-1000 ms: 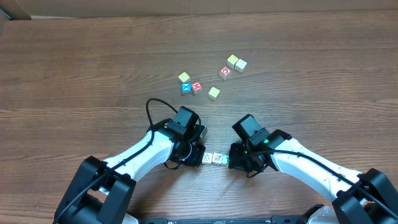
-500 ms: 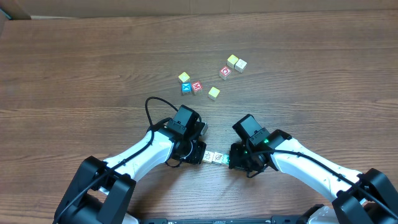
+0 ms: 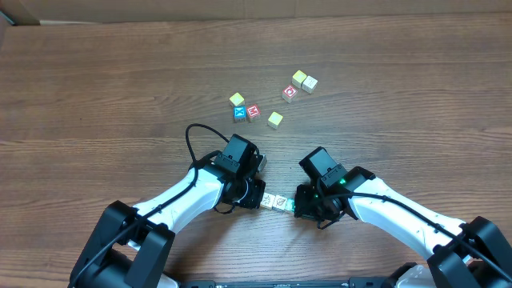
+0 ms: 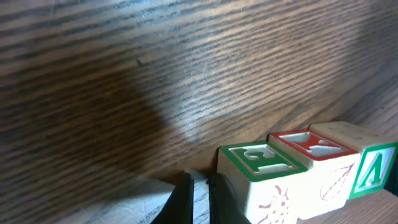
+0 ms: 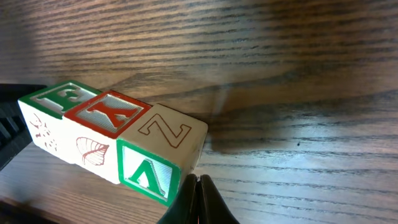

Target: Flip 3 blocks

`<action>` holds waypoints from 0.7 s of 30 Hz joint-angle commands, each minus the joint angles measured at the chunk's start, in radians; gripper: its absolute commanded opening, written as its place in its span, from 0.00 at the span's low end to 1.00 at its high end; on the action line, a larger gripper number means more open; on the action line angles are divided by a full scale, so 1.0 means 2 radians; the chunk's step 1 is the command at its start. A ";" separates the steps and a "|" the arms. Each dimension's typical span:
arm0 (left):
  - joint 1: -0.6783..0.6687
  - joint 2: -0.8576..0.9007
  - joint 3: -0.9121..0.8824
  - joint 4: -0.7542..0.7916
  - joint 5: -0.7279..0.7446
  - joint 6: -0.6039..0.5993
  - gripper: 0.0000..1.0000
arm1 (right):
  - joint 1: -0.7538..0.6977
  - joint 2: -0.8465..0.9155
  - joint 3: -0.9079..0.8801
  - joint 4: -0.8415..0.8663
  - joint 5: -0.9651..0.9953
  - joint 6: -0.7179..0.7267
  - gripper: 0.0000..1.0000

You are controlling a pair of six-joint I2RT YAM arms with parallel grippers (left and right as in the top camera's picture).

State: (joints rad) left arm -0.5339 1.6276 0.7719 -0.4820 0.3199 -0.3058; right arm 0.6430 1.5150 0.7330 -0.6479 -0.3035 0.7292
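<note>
Three small wooden blocks lie side by side in a tight row near the front of the table, between my two grippers. The left wrist view shows a green-framed letter block, a red-framed one and a third with a green A on its side. From the right wrist the order runs green, red, then a plain block marked Z. My left gripper is shut, holding nothing, against the green block's end. My right gripper is shut and empty, at the Z block's end.
Further back on the wooden table lie several loose cubes: a yellow one, a blue one, a red one, another yellow, a red and a yellow and white pair.
The left wrist has shifted very slightly beside the row. The blocks and the right arm stay where they were, and both grippers remain shut.
</note>
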 commanded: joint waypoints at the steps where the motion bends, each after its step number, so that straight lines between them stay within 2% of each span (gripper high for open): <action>1: 0.002 0.004 -0.003 0.006 0.003 -0.004 0.04 | 0.002 0.003 -0.001 0.004 -0.016 0.003 0.04; 10: 0.002 0.004 -0.003 0.014 -0.014 0.007 0.04 | 0.002 0.003 -0.001 0.006 -0.029 0.020 0.04; 21: 0.002 0.004 -0.003 0.014 -0.020 0.007 0.04 | 0.023 0.003 -0.001 0.004 -0.031 0.083 0.04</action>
State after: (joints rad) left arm -0.5343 1.6276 0.7719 -0.4580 0.2798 -0.3073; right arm 0.6670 1.5150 0.7326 -0.6472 -0.3519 0.8448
